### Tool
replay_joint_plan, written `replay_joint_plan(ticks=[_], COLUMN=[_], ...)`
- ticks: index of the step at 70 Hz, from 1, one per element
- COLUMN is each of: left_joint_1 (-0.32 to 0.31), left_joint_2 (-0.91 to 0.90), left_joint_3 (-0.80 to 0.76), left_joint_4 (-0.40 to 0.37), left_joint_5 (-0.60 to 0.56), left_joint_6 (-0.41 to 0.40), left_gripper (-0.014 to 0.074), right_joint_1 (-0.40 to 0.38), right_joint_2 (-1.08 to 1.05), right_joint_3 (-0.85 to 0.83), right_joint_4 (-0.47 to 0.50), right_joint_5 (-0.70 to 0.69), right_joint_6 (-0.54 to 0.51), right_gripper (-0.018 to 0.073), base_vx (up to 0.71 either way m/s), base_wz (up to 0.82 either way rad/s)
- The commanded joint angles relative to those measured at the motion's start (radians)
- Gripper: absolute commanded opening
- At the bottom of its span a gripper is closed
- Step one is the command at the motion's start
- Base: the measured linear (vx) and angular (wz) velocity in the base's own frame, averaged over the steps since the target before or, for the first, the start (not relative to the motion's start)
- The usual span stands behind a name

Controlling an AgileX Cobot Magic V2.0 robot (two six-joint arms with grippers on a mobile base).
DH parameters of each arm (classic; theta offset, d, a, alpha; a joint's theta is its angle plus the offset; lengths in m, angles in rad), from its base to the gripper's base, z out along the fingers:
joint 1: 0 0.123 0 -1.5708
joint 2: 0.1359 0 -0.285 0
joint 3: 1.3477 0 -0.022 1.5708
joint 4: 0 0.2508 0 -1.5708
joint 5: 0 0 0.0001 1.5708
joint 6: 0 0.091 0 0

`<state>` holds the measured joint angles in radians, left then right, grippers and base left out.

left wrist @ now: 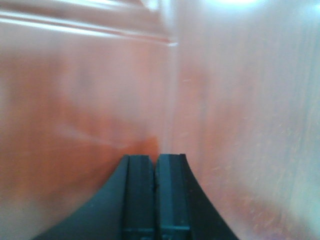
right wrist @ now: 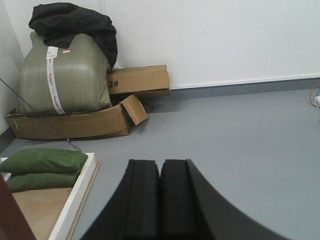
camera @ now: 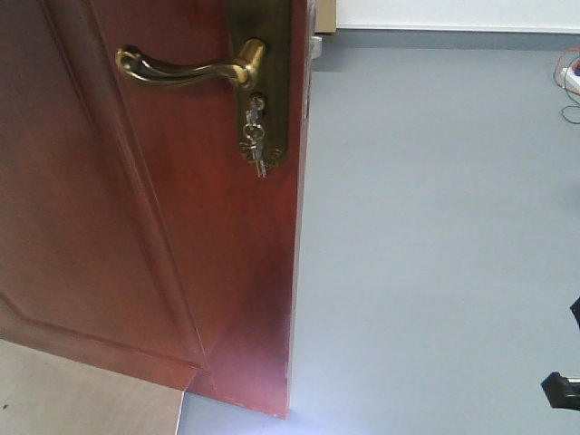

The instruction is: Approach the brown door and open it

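The brown door (camera: 136,227) fills the left of the front view, its free edge standing against the grey floor (camera: 435,254), so it looks ajar. The left tool (left wrist: 155,159), pressed together on nothing, sits close up to the wood, probably to push rather than grip. The right tool (right wrist: 160,162), also closed and empty, points away across the room.

My left end effector (left wrist: 155,161), a matte black two-fingered clamp with flat ribbed pads, was closed. Its two fingers (left wrist: 138,200) lay side by side, their inner faces touching along a thin seam, and the outer shells curved away to either side toward the wrist. My right end effector (right wrist: 160,165), of the same matte black two-fingered build, was likewise closed, its smooth fingers (right wrist: 142,200) pressed together with only a dark line between them. In the front view, only a small black angular piece (camera: 563,391) of one of my arms showed at the lower right edge; I could not tell which part it was.
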<state>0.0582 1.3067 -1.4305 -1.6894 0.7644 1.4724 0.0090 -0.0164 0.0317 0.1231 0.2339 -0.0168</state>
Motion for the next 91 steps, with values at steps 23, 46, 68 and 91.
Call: replay_joint_plan(ticks=[23, 46, 68, 91], left_joint_1=[-0.004, -0.004, -0.004, -0.004], left_joint_2=[-0.018, -0.018, -0.018, -0.019], left_joint_3=[-0.027, -0.027, -0.027, -0.027], left_joint_4=[-0.107, -0.107, -0.107, -0.107], left_joint_5=[-0.019, -0.019, -0.019, -0.019], left_joint_6=[-0.001, -0.001, -0.001, -0.001], left_gripper=[0.0017, 0.0017, 0.0017, 0.0017], right_joint_1=[0.002, 0.002, 0.002, 0.002], right_joint_2=[-0.009, -0.009, -0.009, -0.009], right_joint_3=[0.002, 0.002, 0.002, 0.002], right_joint_4=[-0.005, -0.005, -0.005, -0.005], right_joint_5=[-0.079, -0.079, -0.079, -0.079], right_joint_6=[-0.009, -0.009, -0.009, -0.009], right_gripper=[0.0, 0.0, 0.0, 0.0], base_vx=[0.18, 0.14, 0.08, 0.01], base_wz=[-0.03, 0.0, 0.01, 0.0])
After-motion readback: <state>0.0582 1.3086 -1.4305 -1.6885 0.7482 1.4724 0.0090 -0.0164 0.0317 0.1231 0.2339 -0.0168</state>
